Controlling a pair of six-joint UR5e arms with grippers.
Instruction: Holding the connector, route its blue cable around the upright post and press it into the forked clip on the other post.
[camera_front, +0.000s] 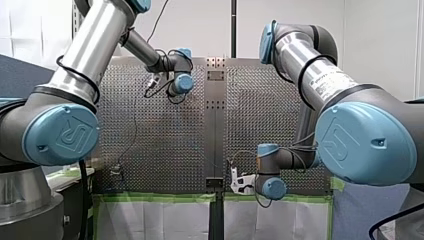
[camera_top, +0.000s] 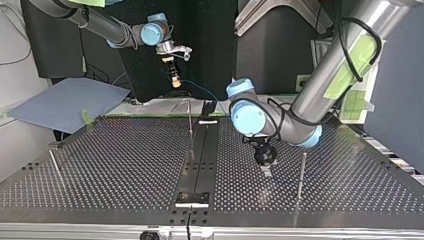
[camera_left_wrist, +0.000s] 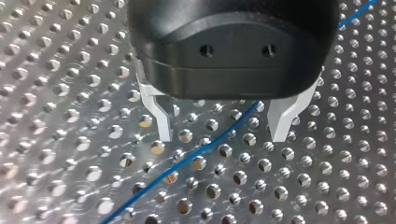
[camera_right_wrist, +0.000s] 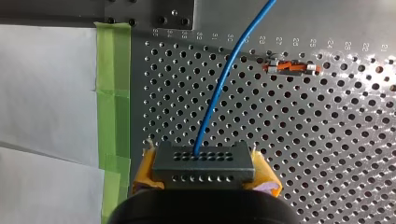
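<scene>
Your right end effector (camera_right_wrist: 205, 176) grips the connector (camera_right_wrist: 204, 161) to steer the blue cable (camera_right_wrist: 218, 91); left end effector (camera_left_wrist: 223, 135) open astride it, probably to pinch and guide

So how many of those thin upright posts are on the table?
3 in the top view: left post near its left edge, middle post beside the centre strip, right post next to my left gripper. More could be hidden.
</scene>
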